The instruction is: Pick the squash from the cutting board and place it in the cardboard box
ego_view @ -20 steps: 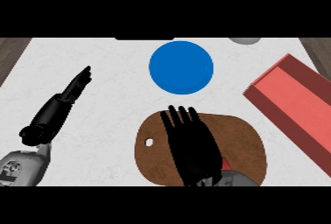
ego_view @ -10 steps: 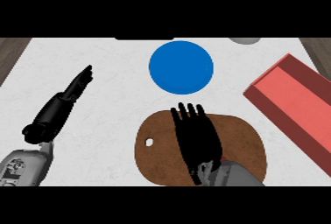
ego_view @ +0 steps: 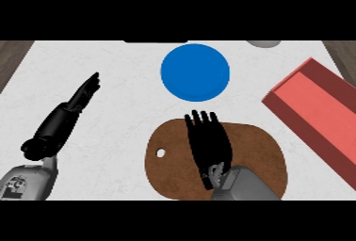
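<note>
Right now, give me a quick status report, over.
Right hand open, flat over the cutting board. Left hand open, resting at left. Squash not visible. Red box at right; blue plate beyond board.

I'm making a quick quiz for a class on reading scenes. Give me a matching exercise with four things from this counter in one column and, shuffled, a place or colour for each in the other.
Things:
1. plate
2. cutting board
3. box
4. left hand

Descriptions:
A. red, at the right edge
B. brown, under the right hand
C. blue, round, towards the far edge
D. black, fingers straight, at the left over the counter

Pairs: 1-C, 2-B, 3-A, 4-D
</note>
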Action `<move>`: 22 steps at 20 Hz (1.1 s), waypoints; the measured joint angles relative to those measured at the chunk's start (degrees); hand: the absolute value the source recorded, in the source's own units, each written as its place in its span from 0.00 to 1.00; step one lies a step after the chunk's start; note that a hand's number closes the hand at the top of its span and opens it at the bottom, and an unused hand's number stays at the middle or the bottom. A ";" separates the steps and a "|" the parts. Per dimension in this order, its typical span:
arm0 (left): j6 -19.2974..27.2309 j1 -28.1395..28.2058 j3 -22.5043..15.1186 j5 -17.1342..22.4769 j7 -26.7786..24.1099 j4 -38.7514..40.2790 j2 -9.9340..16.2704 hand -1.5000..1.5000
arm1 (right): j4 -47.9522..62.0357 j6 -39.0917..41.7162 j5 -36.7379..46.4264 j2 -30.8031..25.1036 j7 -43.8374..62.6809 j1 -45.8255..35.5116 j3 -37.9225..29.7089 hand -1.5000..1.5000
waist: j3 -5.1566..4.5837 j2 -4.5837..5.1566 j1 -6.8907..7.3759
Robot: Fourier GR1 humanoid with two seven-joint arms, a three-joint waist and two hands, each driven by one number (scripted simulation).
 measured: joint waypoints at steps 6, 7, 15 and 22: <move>-2.01 -0.86 2.29 -0.53 -0.55 1.36 -0.20 0.50 | 2.17 -2.12 3.77 -0.47 -1.99 2.35 -0.51 0.00 | 0.00 -0.03 -0.08; -2.19 -0.58 2.52 -0.84 -0.95 1.74 -0.36 0.50 | 3.48 -2.63 3.91 0.01 -2.08 1.70 -0.80 0.00 | 0.00 -0.01 -0.06; -3.05 -1.91 3.15 -2.05 1.54 0.07 -2.29 0.50 | 5.57 -5.18 5.91 -1.71 -9.95 3.67 -2.02 1.00 | 0.00 -0.03 -0.05; -2.87 -1.77 3.49 -3.62 0.83 0.81 -3.40 0.50 | 7.99 -11.54 10.42 -2.15 -16.94 1.52 -0.73 1.00 | -0.02 -0.07 -0.05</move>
